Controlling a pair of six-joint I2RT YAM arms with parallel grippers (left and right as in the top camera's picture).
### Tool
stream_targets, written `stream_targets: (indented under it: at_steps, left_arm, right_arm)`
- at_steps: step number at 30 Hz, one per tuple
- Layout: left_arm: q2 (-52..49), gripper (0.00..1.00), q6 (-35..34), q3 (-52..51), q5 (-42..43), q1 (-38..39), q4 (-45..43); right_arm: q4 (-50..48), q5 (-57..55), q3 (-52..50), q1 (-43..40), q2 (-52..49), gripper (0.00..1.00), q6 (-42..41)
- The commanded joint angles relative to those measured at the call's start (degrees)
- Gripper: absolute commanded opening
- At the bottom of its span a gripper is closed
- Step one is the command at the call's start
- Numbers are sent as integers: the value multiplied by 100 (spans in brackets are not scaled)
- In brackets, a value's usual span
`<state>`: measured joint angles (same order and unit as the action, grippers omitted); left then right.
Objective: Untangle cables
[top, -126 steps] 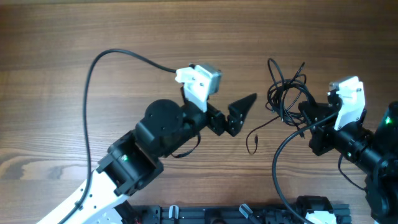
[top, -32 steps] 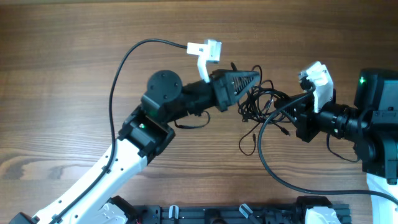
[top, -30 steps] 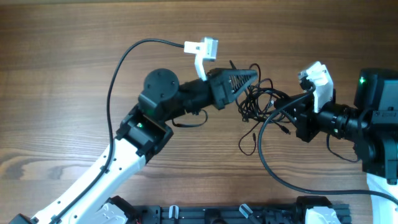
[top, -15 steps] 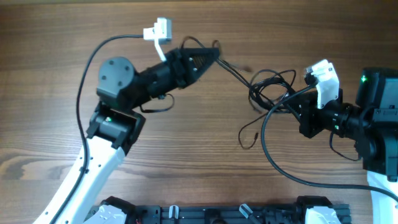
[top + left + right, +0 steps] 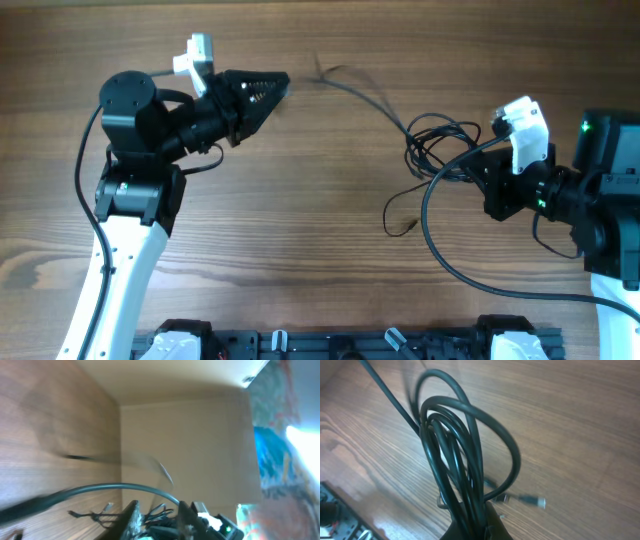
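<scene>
Above the wooden bench we see the cables, a knot of thin black loops toward the right edge. They are pinched at their base by the closed right gripper. One blurred strand runs from the knot toward the far edge and ends near the left gripper without touching it. That gripper's jaws stand slightly parted and hold nothing.
</scene>
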<state>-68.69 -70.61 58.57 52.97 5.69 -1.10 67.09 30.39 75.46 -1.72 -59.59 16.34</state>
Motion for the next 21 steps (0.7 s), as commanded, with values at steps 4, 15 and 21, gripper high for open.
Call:
stream_targets:
  at_steps: [4,15,21]
  left_arm:
    - [120,71,1344,70,136,-17,957]
    - [120,77,2730,70,315,695,826]
    - [120,79,2861,70,264,1305,409]
  right_arm:
    - [-297,-232,-11,-17,-20,4,-256]
    - [-863,452,-11,-17,-20,4,-431]
    - [-1023,981,-11,-17,-20,4,-431]
